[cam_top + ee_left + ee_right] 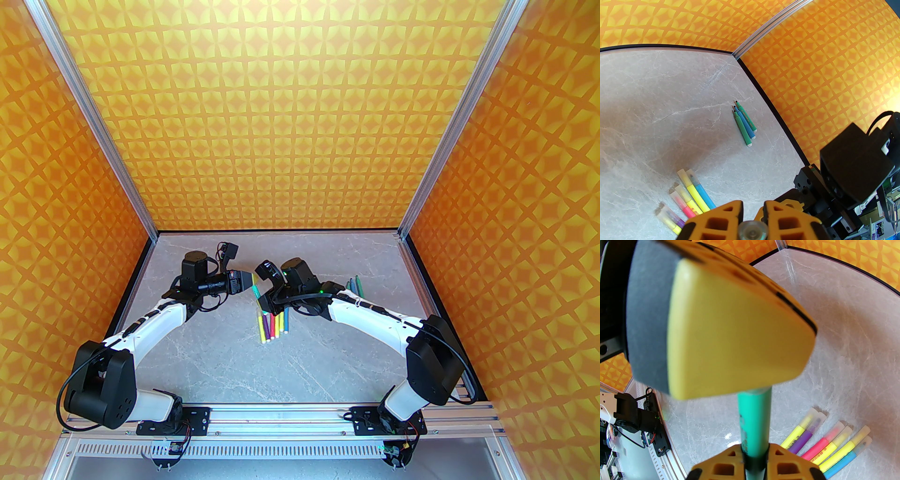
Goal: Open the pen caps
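A teal pen (753,422) is held up above the table between both grippers. My right gripper (754,458) is shut around its barrel. My left gripper (752,211) is shut on the clear pen cap (752,230), whose round end shows between the yellow fingers (731,333). In the top view the left gripper (248,281) and right gripper (265,304) meet at the pen (257,293) mid-table. Several capped pens (829,446) in yellow, purple, pink and blue lie side by side on the table below.
Three uncapped green and blue pens (744,125) lie together near the right wall, also seen behind the right arm (355,285). The row of capped pens (273,324) sits just in front of the grippers. Orange patterned walls enclose the grey marble table (225,356).
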Available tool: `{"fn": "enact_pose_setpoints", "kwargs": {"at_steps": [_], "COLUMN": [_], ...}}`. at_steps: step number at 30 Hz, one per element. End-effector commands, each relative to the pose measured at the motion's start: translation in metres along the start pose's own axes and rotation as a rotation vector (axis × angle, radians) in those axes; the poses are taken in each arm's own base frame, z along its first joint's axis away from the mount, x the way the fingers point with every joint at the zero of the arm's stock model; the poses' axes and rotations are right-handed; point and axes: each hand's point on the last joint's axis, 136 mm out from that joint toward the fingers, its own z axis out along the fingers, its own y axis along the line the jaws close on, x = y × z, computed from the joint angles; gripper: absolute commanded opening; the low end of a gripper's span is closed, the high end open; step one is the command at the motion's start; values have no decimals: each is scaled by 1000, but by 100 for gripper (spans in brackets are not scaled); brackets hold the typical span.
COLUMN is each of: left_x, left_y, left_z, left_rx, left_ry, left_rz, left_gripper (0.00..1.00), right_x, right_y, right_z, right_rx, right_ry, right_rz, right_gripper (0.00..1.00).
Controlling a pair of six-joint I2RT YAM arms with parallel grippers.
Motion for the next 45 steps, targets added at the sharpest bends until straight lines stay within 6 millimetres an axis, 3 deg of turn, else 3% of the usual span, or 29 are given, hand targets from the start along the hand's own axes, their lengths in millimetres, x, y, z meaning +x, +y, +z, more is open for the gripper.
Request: {"fn": "enact_pose_setpoints", "kwargs": {"at_steps": [1, 6, 13, 23, 29, 33, 45], "left_x": [-11, -15, -16, -18, -20, -23, -53], "left_y": [-18, -24, -30, -33, -33, -32, -17], "left_z": [-2, -5, -8, -8, -7, -6, -1], "left_rx": [42, 49, 59, 69, 73, 72, 32], "left_ry": [-17, -28, -33, -31, -34, -40, -89], "left_rz": [26, 29, 27, 22, 23, 27, -22], "left_gripper": [12, 8, 6, 6, 5, 4, 0], "right_x": [-11, -11, -12, -8, -1, 11, 70], "right_y": [3, 3, 2, 2, 3, 5, -2], "right_z": [-8, -4, 4, 8, 8, 6, -12], "right_rx": [12, 1, -10, -26, -36, -46, -5], "right_ry": [-60, -73, -74, -69, -56, -37, 37], "right_rz": [-33, -39, -36, -35, -42, -43, -19], "right_gripper": [28, 38, 38, 26, 9, 0, 0]}}
